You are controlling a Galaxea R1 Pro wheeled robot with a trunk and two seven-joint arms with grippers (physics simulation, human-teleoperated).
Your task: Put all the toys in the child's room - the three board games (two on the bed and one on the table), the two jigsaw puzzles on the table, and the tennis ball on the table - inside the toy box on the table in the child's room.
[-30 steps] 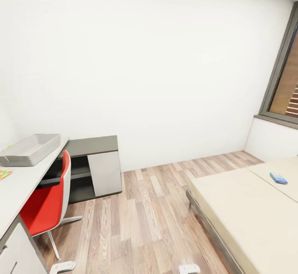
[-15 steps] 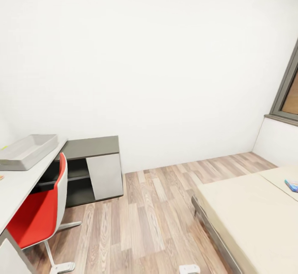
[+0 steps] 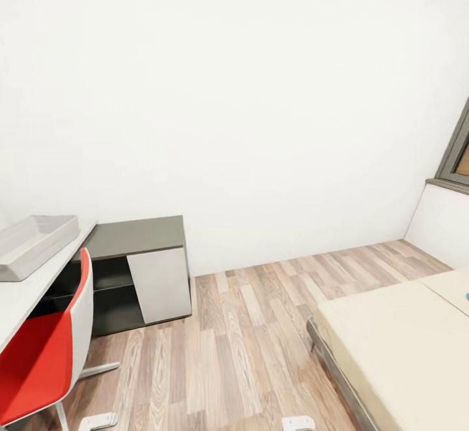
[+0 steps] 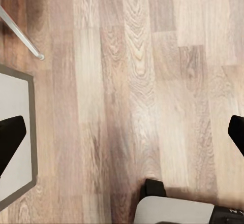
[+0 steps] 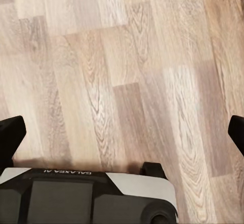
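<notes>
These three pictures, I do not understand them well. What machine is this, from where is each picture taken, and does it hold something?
This is a wheeled robot with two arms, rendered in a simulator. The large picture comes from its head camera, looking into a child's room: a grey toy box stands on a pale table, with a red chair in front, a dark shelf unit beside it, and a beige bed on the other side. The two small pictures come from cameras on the wrists, looking down at the wooden floor. The black tips at their edges belong to the left gripper and right gripper. Both are wide open and hold nothing.
</notes>
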